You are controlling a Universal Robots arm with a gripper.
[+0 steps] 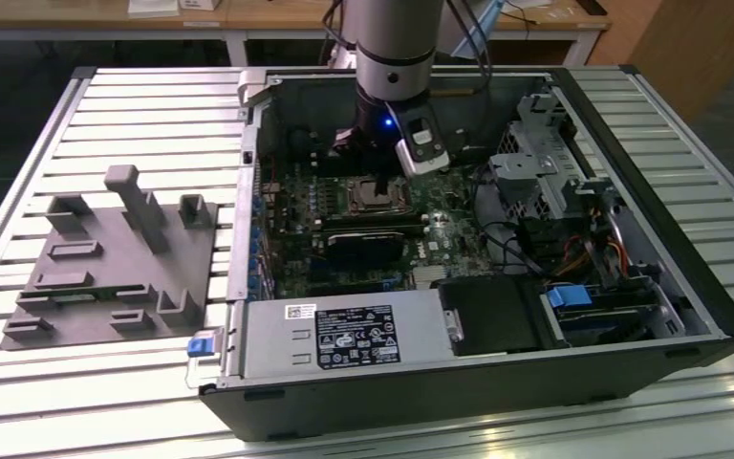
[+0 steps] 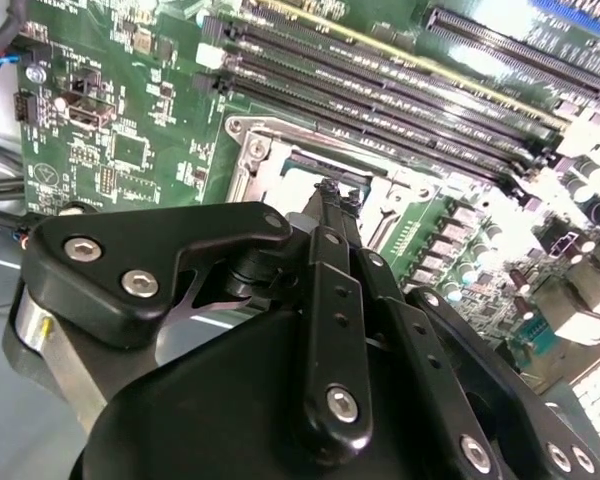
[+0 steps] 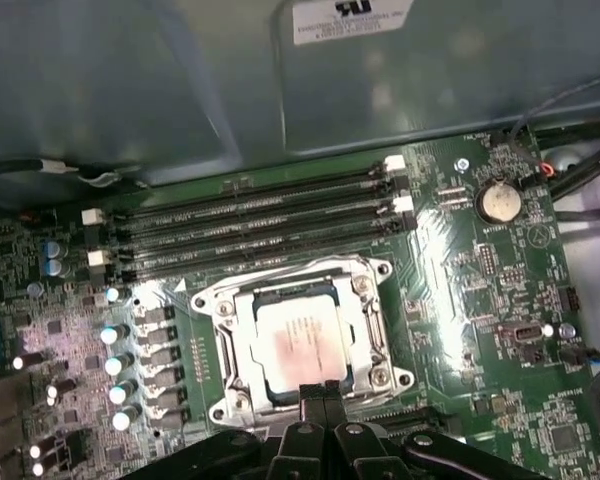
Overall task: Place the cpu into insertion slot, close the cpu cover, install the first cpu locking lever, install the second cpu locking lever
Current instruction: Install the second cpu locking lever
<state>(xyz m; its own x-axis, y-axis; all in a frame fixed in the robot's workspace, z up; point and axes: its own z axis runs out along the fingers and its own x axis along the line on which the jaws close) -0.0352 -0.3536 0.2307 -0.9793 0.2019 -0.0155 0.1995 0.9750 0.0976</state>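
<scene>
In the first wrist view the cpu (image 3: pixel 298 345) lies flat in the insertion slot (image 3: pixel 230 400), its dull silvery top showing through the window of the cpu cover (image 3: pixel 368 322), which lies down over it. My gripper (image 3: pixel 321 392) is shut with nothing between its fingers, the tips at the edge of the cover. The second wrist view has the gripper (image 2: pixel 330 190) pointing at the slot's metal rim (image 2: pixel 260 160). In the exterior view the gripper (image 1: pixel 375 182) hangs just above the slot (image 1: pixel 371 197) inside the open computer case. I cannot tell how the locking levers stand.
Long black memory slots (image 3: pixel 260 225) run beside the socket, and a row of capacitors (image 3: pixel 115 365) stands on another side. A black module (image 1: pixel 364 244), cables (image 1: pixel 520 249) and a drive cage (image 1: pixel 539 158) crowd the case. A grey fixture (image 1: pixel 112 258) sits on the slatted table at the exterior view's left.
</scene>
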